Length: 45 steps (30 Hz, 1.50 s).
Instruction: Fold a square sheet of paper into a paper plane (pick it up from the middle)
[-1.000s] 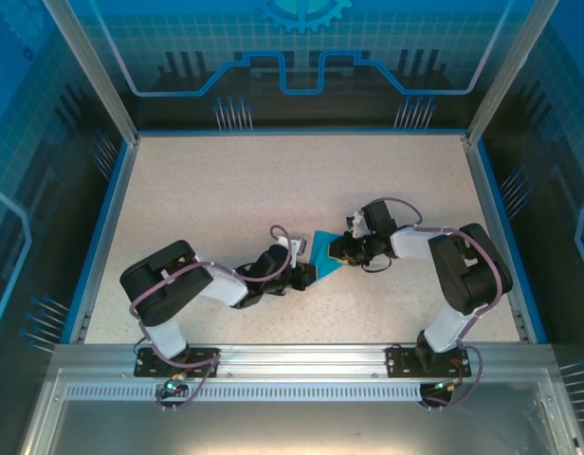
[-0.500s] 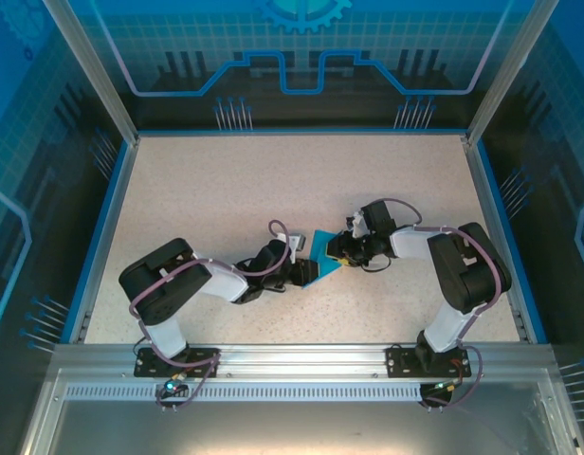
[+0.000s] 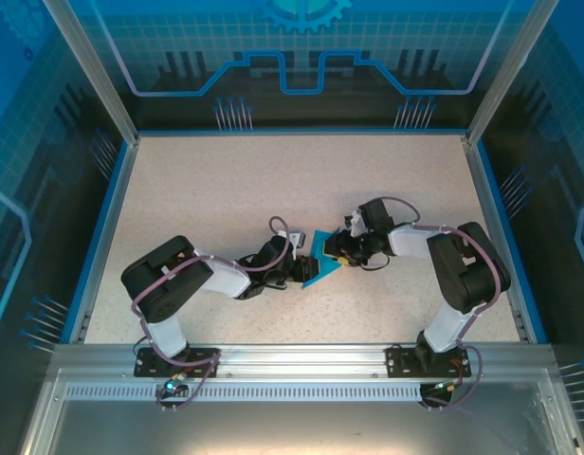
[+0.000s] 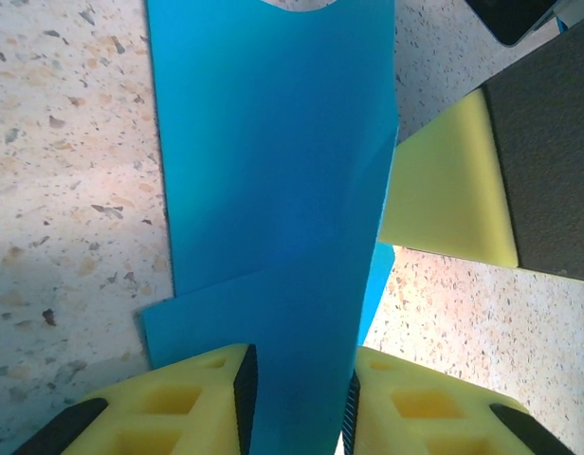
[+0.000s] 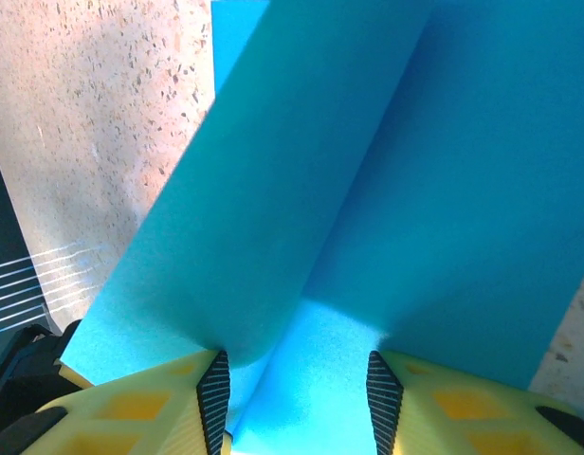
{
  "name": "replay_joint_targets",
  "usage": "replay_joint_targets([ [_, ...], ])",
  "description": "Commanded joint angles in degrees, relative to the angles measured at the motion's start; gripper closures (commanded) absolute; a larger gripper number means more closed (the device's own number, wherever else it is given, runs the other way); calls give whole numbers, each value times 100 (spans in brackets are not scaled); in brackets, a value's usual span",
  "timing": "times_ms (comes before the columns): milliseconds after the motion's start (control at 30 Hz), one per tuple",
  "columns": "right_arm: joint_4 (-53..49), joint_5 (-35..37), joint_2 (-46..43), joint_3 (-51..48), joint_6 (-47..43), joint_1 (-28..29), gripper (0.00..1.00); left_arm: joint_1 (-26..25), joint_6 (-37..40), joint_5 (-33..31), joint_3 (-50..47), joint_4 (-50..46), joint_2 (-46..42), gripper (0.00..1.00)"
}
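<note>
Teal-blue and thin, the square sheet of paper (image 3: pixel 320 258) lies near the middle of the speckled beige desk (image 3: pixel 273 180). The two arms reach in low from opposite sides, so each can work one end of it. The sheet is not flat. From above it shows a pointed, kite-like outline, and the left wrist view shows one layer overlapping another along a slanted edge. Some folding looks done, but the slim dart is not yet formed.

The left fingers (image 4: pixel 202 384) straddle the sheet's near end, their dark pads a narrow gap apart with a band of paper running between them. That gap is wider than thin paper needs, so they look slightly open rather than clamped; whether a pad touches the sheet I cannot tell. The right fingers (image 5: pixel 140 408) stand wider apart. A raised ridge of paper runs into their gap, so they seem to bracket the crease rather than pinch it. The two pairs sit just beside each other, probably so one can steady the fold while the other presses.
</note>
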Motion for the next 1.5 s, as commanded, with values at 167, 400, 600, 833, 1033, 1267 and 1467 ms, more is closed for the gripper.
replay_joint_targets([
  [167,-342,586,429,-55,-110,207,49,119,-175,285,134,-11,274,81],
  [400,-562,848,488,29,-177,310,49,228,-298,585,82,295,312,81],
  [600,-607,936,478,64,-212,348,50,254,-376,600,-18,398,319,80],
  [833,-855,1186,590,143,-249,392,51,309,-451,760,-146,576,121,66],
  [1033,-1027,1372,685,230,-213,429,50,359,-475,825,-257,499,-156,62],
  [1267,-1178,1509,752,283,-212,451,48,514,-546,791,-596,453,-530,56],
  [1467,-1274,1594,814,336,-224,495,47,571,-572,709,-660,203,-798,55],
])
